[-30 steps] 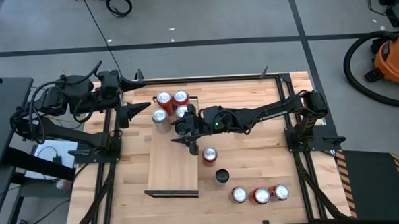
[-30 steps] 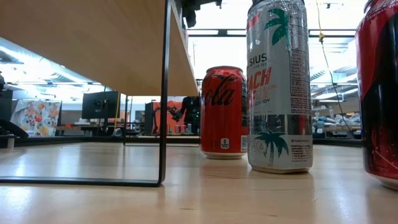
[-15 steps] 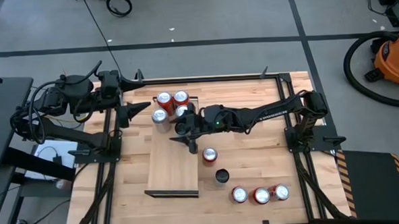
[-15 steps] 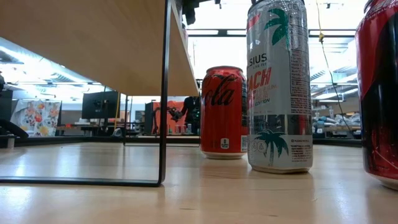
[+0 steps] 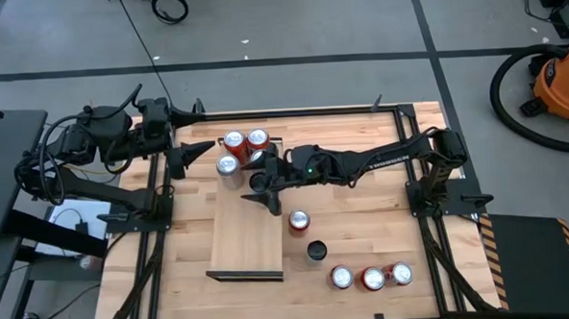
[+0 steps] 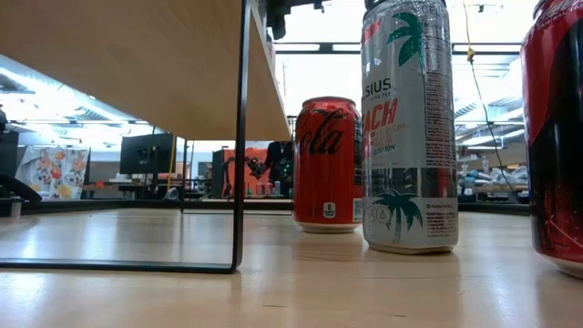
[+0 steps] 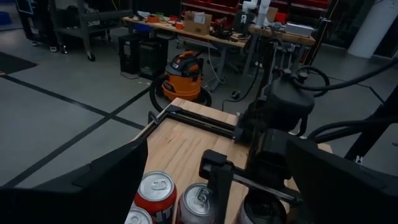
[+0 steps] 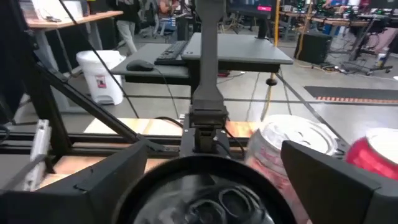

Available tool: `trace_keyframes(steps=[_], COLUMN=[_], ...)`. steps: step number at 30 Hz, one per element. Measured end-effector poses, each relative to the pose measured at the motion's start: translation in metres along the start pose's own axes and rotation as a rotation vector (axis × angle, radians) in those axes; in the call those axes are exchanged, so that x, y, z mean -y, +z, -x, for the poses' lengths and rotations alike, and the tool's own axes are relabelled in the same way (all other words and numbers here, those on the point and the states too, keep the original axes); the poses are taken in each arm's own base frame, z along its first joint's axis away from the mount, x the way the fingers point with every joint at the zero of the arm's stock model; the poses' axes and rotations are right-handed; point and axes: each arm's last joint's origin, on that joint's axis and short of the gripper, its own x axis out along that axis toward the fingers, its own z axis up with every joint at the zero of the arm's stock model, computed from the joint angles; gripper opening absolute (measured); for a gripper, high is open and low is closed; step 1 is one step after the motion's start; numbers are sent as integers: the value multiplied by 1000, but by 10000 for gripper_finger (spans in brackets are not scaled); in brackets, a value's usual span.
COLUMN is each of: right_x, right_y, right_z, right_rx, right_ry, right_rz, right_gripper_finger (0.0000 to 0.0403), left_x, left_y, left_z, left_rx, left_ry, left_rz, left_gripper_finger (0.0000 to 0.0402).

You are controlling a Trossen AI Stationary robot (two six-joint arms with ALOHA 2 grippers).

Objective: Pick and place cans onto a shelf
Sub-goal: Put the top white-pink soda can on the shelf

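The shelf (image 5: pixel 244 233) is a light board raised lengthwise above the table. Four cans (image 5: pixel 234 141) (image 5: pixel 258 139) (image 5: pixel 227 165) stand at its far end. Just nearer stands another can (image 8: pixel 205 193). My right gripper (image 5: pixel 260 187) reaches in level from the table's right. It is open, one finger on each side of that can's top, apart from it. My left gripper (image 5: pixel 193 152) hangs open at the shelf's far left corner, above the table, holding nothing. The left wrist view shows a red can (image 7: pixel 155 193), a silver can (image 7: pixel 199 202) and the right gripper (image 7: pixel 267 143).
On the table right of the shelf stand a red can (image 5: pixel 299 220), a black can (image 5: pixel 316 249) and a row of three cans (image 5: pixel 371 277) near the front edge. The low view shows the shelf's rail (image 6: pixel 241 137), a red can (image 6: pixel 328 164) and a silver can (image 6: pixel 408 128).
My right gripper has opened around the can at the shelf's far end and let go of it. The can stays upright on the board. The arm has kept its place.
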Motion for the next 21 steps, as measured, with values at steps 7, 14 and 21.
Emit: trace_keyframes(steps=[7,14,21], right_x=[0,2,11], right_y=[19,37,54], right_z=[1,2,4], right_rx=[53,64,95], right_ry=[0,-22,-63], right_rz=[-9,-2,7], right_gripper_finger=[394,393,392], left_x=[0,0,0], left_y=[0,0,0], left_z=[0,0,0], left_rx=[-1,0,1], left_ry=[1,0,0], left_rz=[0,-1,-1], left_gripper_finger=[392,392,392])
